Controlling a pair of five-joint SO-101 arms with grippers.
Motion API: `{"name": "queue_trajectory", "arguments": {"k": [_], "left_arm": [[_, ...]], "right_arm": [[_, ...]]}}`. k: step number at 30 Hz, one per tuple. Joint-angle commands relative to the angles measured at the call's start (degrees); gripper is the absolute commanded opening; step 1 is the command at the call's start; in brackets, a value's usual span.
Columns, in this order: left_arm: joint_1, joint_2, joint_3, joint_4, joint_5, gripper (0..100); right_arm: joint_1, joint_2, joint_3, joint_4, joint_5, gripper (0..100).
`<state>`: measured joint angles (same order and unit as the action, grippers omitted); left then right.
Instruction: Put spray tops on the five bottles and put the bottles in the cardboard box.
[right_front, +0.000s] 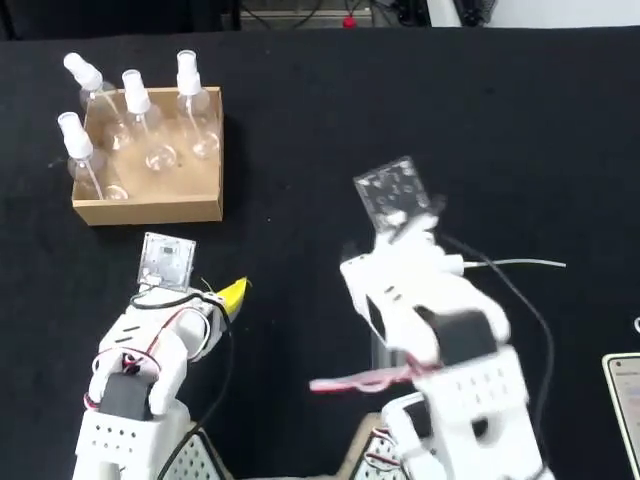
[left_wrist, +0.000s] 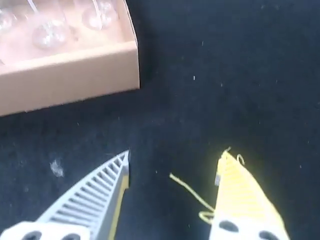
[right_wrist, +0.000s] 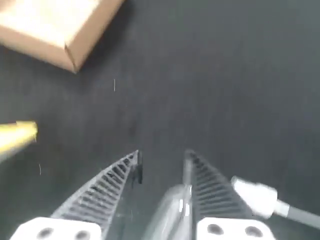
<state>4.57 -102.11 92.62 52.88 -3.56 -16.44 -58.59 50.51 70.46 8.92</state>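
The cardboard box (right_front: 150, 210) stands at the far left and holds several clear bottles (right_front: 140, 120) with white spray tops on. My left gripper (left_wrist: 175, 160) hangs open over bare black cloth just in front of the box (left_wrist: 65, 80), and its yellow fingertip (right_front: 235, 293) shows from above. My right gripper (right_wrist: 162, 157) is near the table's middle, opening above the table, with a clear bottle (right_wrist: 170, 212) lying on the cloth nearer me. A loose white spray top (right_wrist: 254, 196) with its thin tube (right_front: 515, 263) juts out beside one finger. The box corner (right_wrist: 55, 30) lies farther off.
Black cloth (right_front: 500, 120) covers the whole table, open at the centre and far right. A flat pale object (right_front: 625, 395) lies at the right edge. Wires trail over the right arm (right_front: 440, 320). The left arm's yellow fingertip (right_wrist: 20, 132) shows in the right wrist view.
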Motion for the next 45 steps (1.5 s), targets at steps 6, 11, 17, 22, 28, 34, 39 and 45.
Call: {"name": "queue_trajectory", "arguments": {"k": [6, 11, 17, 22, 28, 34, 39, 45], "left_arm": [[0.5, -0.4, -0.7, -1.8, 0.3, 27], [0.3, -0.4, -0.7, -1.8, 0.3, 27], [0.5, -0.4, -0.8, -1.8, 0.3, 27], [0.5, -0.4, -0.7, -1.8, 0.3, 27], [0.3, -0.4, -0.6, -1.8, 0.3, 27], [0.3, -0.4, -0.6, -1.8, 0.2, 27], [0.2, -0.4, -0.7, -1.7, 0.2, 27], [0.2, -0.4, -0.7, -1.5, 0.2, 27]], "right_arm": [[9.1, 14.0, -3.1, 8.4, 7.7, 12.7], [21.0, 13.9, -10.6, 13.3, 16.5, 4.9], [27.8, 14.2, -9.9, 20.6, 35.1, 2.1], [28.2, 14.2, 0.2, 13.3, 40.0, 2.1], [30.9, 14.2, 5.6, 6.7, 42.3, 2.1], [25.6, 14.1, 10.3, 6.3, 41.6, 2.2], [13.8, 13.9, 10.5, 6.2, 30.7, 2.2], [-2.6, 14.0, 9.0, 1.2, 17.1, 2.2]]}}
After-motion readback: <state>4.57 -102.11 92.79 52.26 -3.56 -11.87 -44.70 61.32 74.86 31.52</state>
